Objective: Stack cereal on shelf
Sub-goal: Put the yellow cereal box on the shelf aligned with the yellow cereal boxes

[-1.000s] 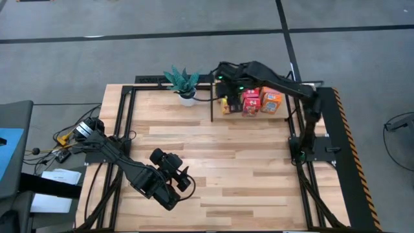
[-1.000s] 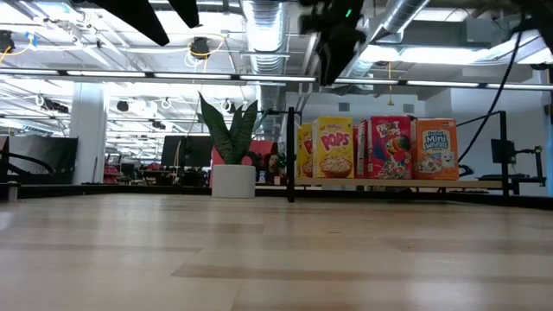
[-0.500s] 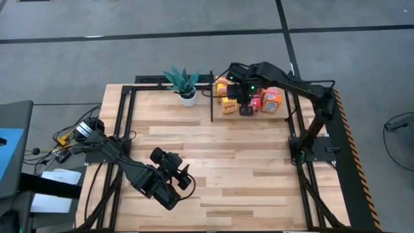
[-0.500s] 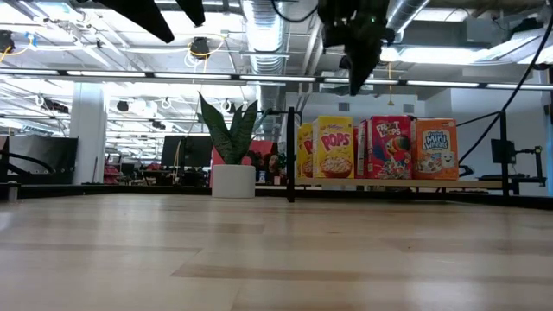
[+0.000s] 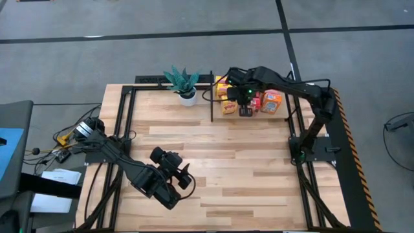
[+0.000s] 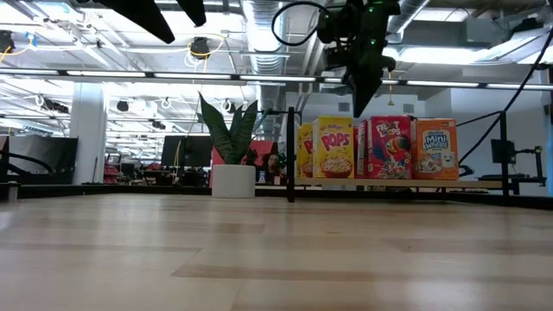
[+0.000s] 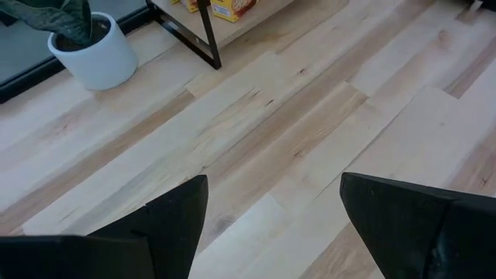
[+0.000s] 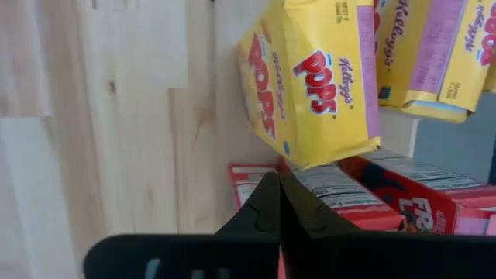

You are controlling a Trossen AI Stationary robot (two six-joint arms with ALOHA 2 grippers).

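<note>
Right gripper [image 5: 246, 110]: hangs above the shelf at about 1 o'clock on the table, over the front row of boxes; in the right wrist view its two dark, flat fingers [image 8: 267, 209] are pressed together with no gap, gripping nothing.
Left gripper [image 5: 183, 178]: waits low over the bare table at about 9 o'clock, well apart from the boxes; its blunt black fingers [image 7: 167, 221] stand wide apart, wood showing between them.
Cereal [image 6: 376, 149]: small rectangular cardboard boxes with glossy printed fronts, standing upright in a row on the shelf.
Yellow box [image 6: 333, 148]: at the 9 o'clock end of the front row, with a bowl picture and red lettering; more yellow boxes [image 5: 222, 85] sit behind it toward 12 o'clock.
Red box [image 6: 390, 148]: middle of the row, just beside the yellow one.
Orange box [image 6: 435, 148]: at the 3 o'clock end, just beside the red one.
Shelf [image 5: 265, 115]: light wood slab at the table's 1 o'clock corner, framed by a thin black metal post [image 6: 291, 155] and rails.
Table [image 5: 213, 162]: pale wood planks with visible grain and seams, edged by black metal framing.
Plant [image 5: 182, 81]: spiky green leaves in a round, smooth white pot [image 7: 91, 53], at 12 o'clock, just beside the shelf post.
</note>
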